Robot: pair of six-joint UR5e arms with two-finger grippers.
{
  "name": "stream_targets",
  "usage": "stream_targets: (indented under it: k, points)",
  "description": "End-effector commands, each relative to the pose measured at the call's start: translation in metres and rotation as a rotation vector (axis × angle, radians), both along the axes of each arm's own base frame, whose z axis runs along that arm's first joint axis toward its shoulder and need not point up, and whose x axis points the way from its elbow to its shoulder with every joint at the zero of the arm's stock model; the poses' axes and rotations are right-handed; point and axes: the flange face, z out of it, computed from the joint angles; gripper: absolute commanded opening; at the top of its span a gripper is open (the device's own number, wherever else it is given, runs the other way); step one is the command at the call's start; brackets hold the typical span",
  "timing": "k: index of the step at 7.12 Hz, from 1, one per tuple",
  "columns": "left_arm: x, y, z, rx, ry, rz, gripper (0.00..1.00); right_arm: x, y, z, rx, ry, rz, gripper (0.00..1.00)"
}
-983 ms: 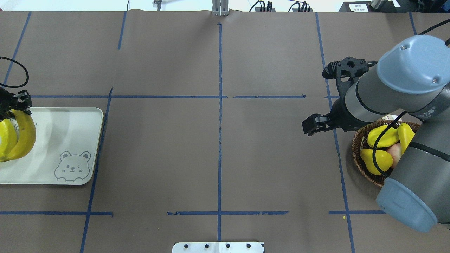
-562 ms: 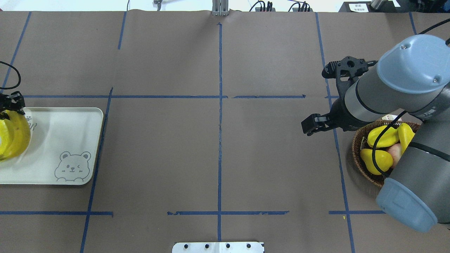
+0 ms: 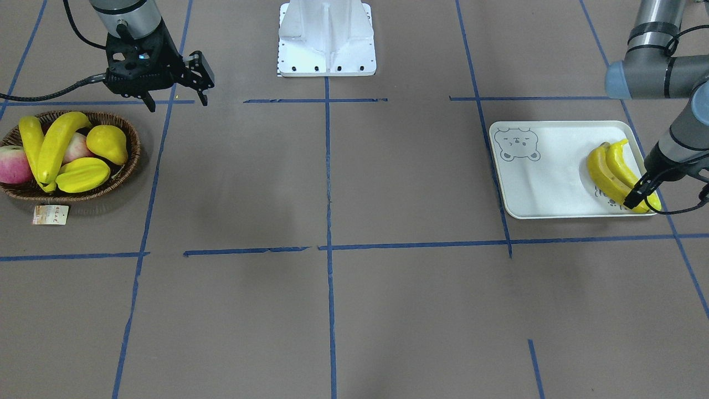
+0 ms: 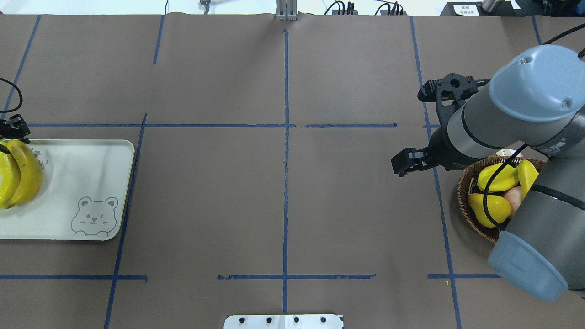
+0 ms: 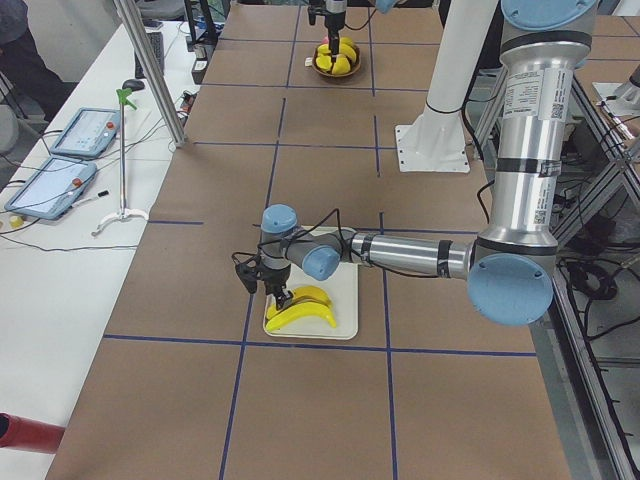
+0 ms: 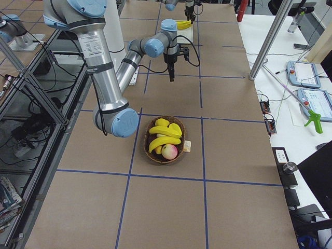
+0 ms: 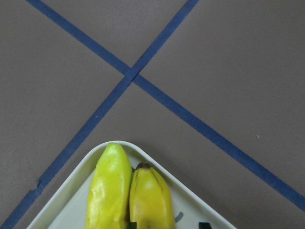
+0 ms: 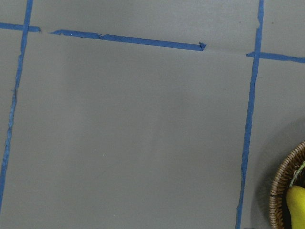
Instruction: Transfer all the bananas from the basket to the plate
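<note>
Left of the overhead view: the plate (image 4: 82, 173), a smooth, pale rectangular tray with rounded corners and a line-drawn bear face (image 4: 94, 217), lies flat on the table (image 4: 205, 192), whose matte brown paper is crossed by blue tape (image 4: 286, 137). Two long, curved, glossy bananas (image 4: 23, 176) lie on the plate side by side and touching, along its outer short edge; the darker, orange-yellow one lies inboard of the paler one. The left gripper (image 4: 13, 132) hangs over the banana ends farthest from the robot's base. In its wrist view we see two dark fingertips (image 7: 132, 224) standing apart; one sits between the two fruits, the other beyond the darker banana and clear of it, so the jaws press on nothing.

Right of centre: the right gripper (image 4: 408, 131) hovers over bare paper just beside the basket (image 4: 464, 201); its black fingers are spread wide and hold nothing. The basket, shallow, round and of brown woven wicker, is partly hidden overhead by the grey arm. From across the table we find two more bananas (image 3: 55, 144) lying in it, with a stubby yellow pear (image 3: 108, 141), a ridged starfruit (image 3: 83, 174) and rounded pink-red fruit (image 3: 14, 166). A small paper tag (image 3: 51, 215) lies on the table just beside the rim.
</note>
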Motion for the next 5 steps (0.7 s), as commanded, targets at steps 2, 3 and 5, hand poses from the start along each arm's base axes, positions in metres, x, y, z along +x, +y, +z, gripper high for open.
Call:
stream_targets:
  k: [2, 3, 5]
  points:
    - [-0.005, 0.003, -0.093, 0.074, 0.170, 0.058, 1.00, 0.018, -0.010, 0.015, 0.035, 0.032, -0.023, 1.00]
    - [0.001, 0.007, -0.138, 0.111, 0.190, 0.074, 1.00, 0.036, -0.005, 0.031, 0.051, 0.044, -0.054, 1.00]
    - [0.042, 0.019, -0.184, 0.140, 0.223, 0.137, 1.00, 0.083, 0.024, 0.076, 0.056, 0.094, -0.110, 0.99]
